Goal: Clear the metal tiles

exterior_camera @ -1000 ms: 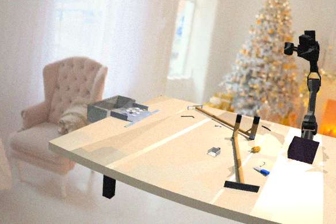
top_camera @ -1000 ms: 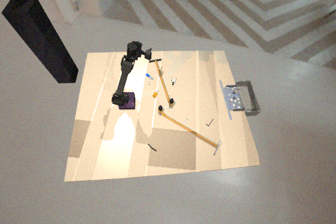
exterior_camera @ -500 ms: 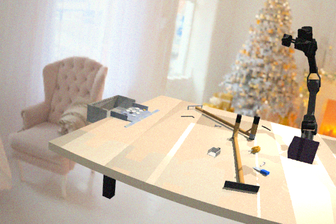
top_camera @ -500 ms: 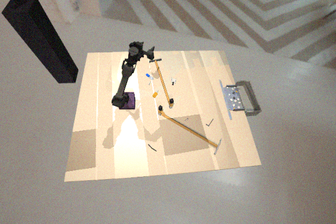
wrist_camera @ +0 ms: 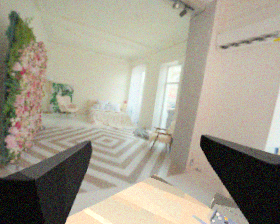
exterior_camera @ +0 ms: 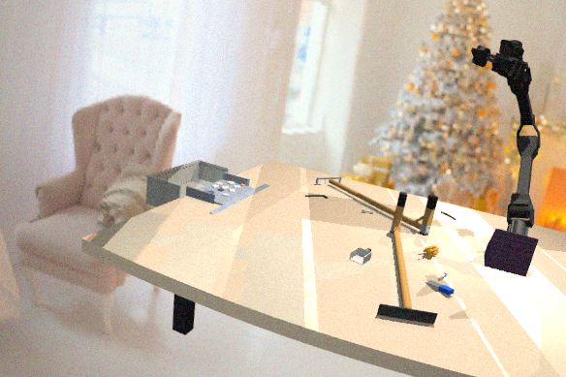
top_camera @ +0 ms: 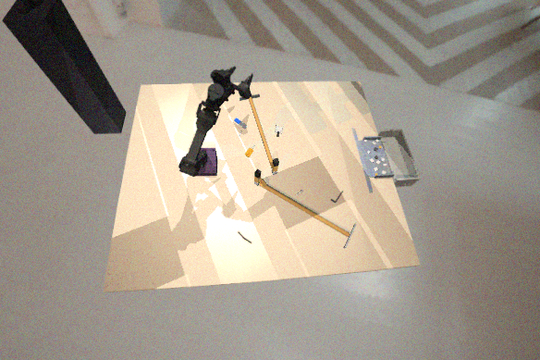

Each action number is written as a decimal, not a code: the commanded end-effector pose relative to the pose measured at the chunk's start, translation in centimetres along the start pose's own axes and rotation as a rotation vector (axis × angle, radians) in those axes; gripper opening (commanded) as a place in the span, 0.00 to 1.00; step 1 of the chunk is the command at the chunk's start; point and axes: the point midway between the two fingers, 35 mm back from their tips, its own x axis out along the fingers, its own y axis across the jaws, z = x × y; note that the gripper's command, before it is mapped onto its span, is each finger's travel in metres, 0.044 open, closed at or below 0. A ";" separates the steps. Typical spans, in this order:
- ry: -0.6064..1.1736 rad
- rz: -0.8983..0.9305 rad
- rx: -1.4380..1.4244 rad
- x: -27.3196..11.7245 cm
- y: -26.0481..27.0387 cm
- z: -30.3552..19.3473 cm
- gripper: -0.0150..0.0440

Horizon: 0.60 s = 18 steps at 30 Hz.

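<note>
My gripper (top_camera: 239, 85) (exterior_camera: 481, 57) (wrist_camera: 146, 144) is open and empty, raised high above the table near the arm's base, pointing out over the room. Two long yellow-handled scrapers lie on the table. One scraper (top_camera: 262, 131) (exterior_camera: 401, 267) has a black blade and lies nearest the arm. The other scraper (top_camera: 300, 206) (exterior_camera: 368, 200) has a grey blade and lies further out. The steel bench plate (top_camera: 367, 168) (exterior_camera: 228, 202) sits at the table's far edge with several small metal tiles (top_camera: 376, 155) (exterior_camera: 224, 186) on it. The grey catch box (top_camera: 403, 158) (exterior_camera: 167, 185) adjoins it.
Small clutter lies on the table: a blue item (top_camera: 239, 121) (exterior_camera: 442, 288), an orange item (top_camera: 250, 151) (exterior_camera: 429, 250), a grey clip (top_camera: 278, 130) (exterior_camera: 361, 255), a dark hex key (top_camera: 337, 196) (exterior_camera: 317, 196) and a dark stick (top_camera: 244, 237).
</note>
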 end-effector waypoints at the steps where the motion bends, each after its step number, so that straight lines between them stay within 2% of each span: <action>1: -0.045 -0.027 -0.015 -0.9 -1.4 1.0 1.00; 18: -0.203 -0.169 -0.114 -4.3 -7.1 4.6 1.00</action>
